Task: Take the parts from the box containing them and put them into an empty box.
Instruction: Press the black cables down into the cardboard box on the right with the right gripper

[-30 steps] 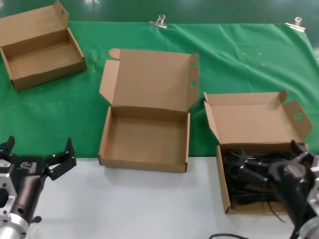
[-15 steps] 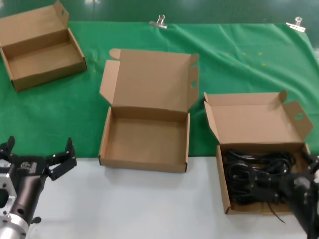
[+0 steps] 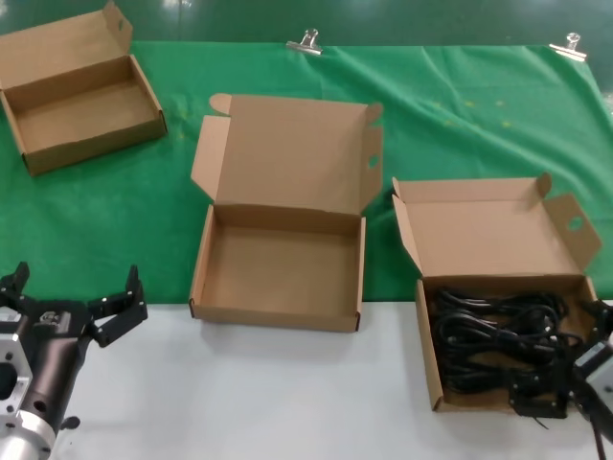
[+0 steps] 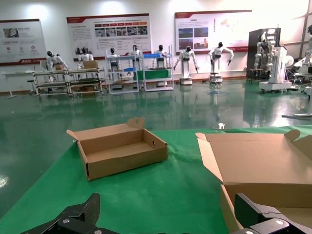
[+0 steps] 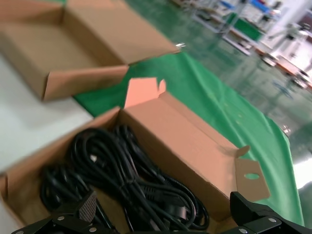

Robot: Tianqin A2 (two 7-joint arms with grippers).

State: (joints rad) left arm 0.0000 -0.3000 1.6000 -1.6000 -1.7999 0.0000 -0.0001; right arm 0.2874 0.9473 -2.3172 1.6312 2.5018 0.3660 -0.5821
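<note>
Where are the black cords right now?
In the head view, the black cords lie in the lidded box at the right, beside the right gripper.

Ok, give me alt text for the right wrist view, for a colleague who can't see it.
The right gripper, fingers open, hangs over an open cardboard box full of coiled black cords, holding none of them. Beyond it, a larger empty cardboard box lies open, partly on a green cloth.

Bright, even overhead light; floor glare, soft shadows, blurred right-wrist foreground.
</note>
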